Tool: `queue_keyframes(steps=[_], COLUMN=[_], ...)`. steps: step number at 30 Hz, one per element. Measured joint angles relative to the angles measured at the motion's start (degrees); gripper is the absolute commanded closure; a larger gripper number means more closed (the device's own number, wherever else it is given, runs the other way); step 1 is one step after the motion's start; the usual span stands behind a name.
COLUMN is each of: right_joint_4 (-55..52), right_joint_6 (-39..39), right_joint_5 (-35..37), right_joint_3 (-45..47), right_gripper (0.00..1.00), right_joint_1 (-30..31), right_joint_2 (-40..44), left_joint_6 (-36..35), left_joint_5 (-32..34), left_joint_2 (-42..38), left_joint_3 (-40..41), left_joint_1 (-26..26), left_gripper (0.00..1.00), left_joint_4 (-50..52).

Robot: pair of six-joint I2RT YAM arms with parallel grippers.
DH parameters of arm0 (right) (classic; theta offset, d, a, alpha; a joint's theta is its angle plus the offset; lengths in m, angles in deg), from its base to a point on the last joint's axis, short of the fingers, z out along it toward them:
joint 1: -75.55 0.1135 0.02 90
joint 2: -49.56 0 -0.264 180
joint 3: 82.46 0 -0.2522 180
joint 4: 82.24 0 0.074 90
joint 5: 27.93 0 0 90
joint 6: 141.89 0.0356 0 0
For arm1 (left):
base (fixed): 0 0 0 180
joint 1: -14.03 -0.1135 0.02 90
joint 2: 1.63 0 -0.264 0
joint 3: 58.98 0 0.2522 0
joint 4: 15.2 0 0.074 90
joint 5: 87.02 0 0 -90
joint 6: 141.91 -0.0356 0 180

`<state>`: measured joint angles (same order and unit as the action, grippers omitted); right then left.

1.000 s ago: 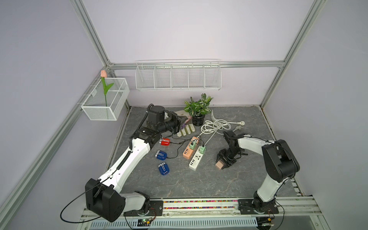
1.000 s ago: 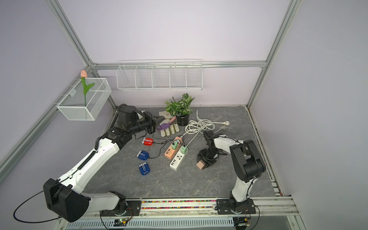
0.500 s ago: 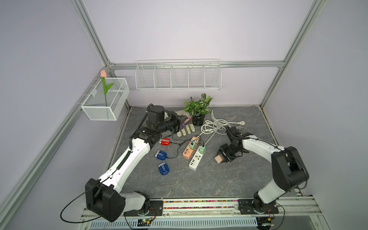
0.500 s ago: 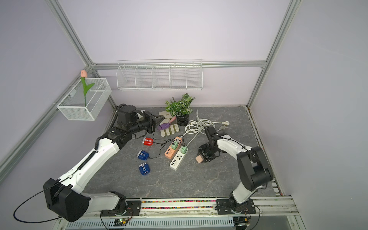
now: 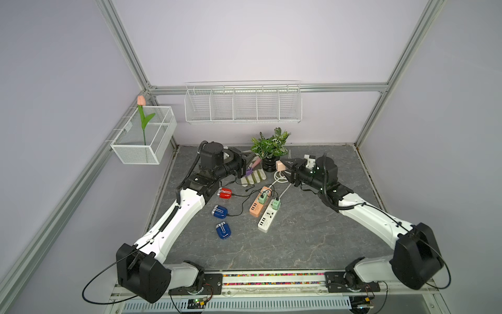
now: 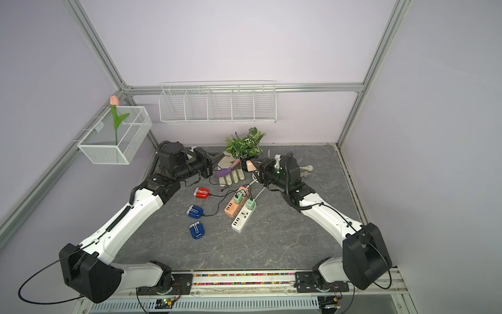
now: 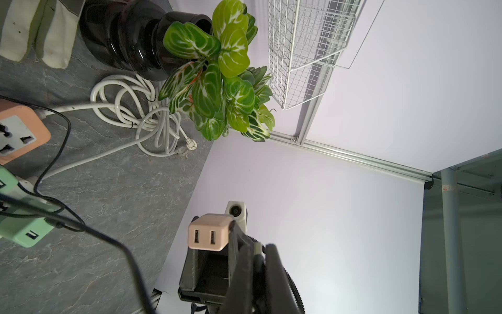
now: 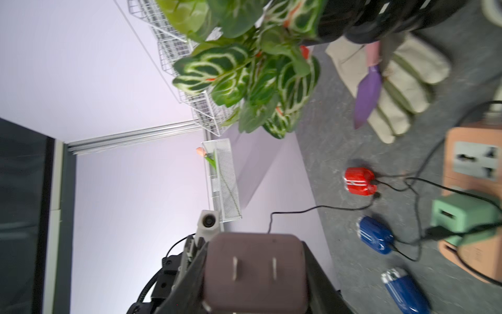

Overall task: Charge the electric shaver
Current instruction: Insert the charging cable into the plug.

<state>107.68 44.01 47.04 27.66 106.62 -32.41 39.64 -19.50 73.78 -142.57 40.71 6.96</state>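
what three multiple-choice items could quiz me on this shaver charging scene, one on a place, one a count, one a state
1. Where is the pink charger block?
A) plugged in
B) lying flat
C) in the right gripper

2. How many blue shavers lie on the table?
A) one
B) two
C) four

3. The blue shaver nearest the robot's base is:
A) without a cable
B) plugged in
C) held in a gripper

Answers: 1 C, the block is clamped in mid-air beside the plant; 2 B, two blue bodies and one red show in both top views; 3 A, no cable shows at it.
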Motion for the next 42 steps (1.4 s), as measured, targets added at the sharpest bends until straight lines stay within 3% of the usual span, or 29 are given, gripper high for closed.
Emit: queue_keyframes(steps=[14, 42], right_joint_4=[11.76, 6.93], right_joint_6=[6.40, 7.80], right_joint_5=[3.67, 2.08], right_joint_3=[-4.68, -7.19], right_gripper=[0.93, 0.93], right_joint_1=[5.40, 5.79], right_joint_2=[-6.62, -7.21], left_joint_6=[-0.72, -4.68], left_joint_5=[1.27, 1.25], left_joint_2=[0.00, 1.09], left_joint_3=[0.31, 0.55], left_joint_1=[1.55, 1.57], left_gripper=[1.00, 1.00], left_joint_4=[0.00, 2.10])
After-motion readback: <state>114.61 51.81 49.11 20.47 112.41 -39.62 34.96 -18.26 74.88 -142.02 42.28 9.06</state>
